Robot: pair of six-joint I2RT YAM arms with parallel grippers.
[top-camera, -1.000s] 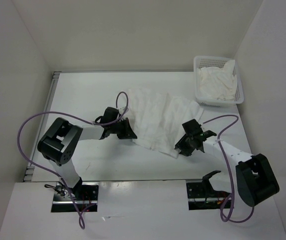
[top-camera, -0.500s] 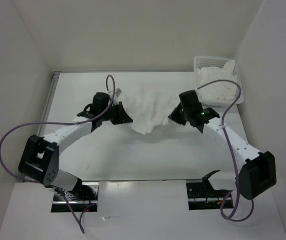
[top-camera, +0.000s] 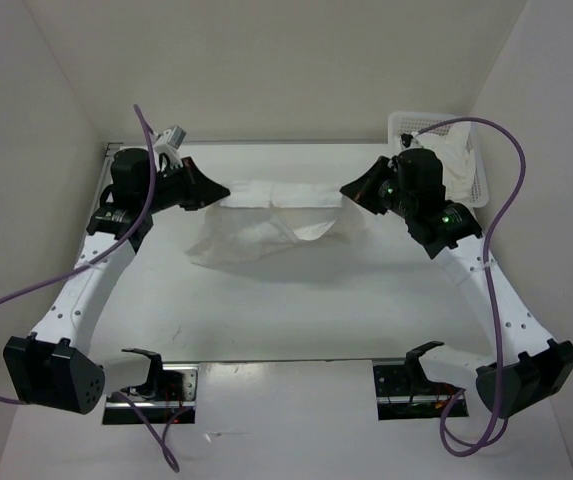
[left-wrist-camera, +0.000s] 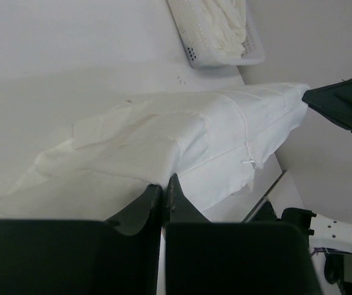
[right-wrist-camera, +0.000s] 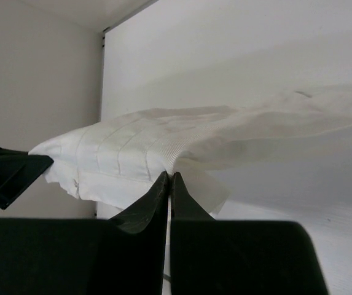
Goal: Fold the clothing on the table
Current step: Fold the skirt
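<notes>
Both arms reach far forward. The left gripper and right gripper are each pinched tight on an upper corner of the thin white ribbed fabric garment, which is stretched between their fingertips and sags toward the broad white tabletop. The right arm partly hides the white mesh basket behind its fingers, which holds a white cloth heap.

White clothing — stretched, draped above table
</notes>
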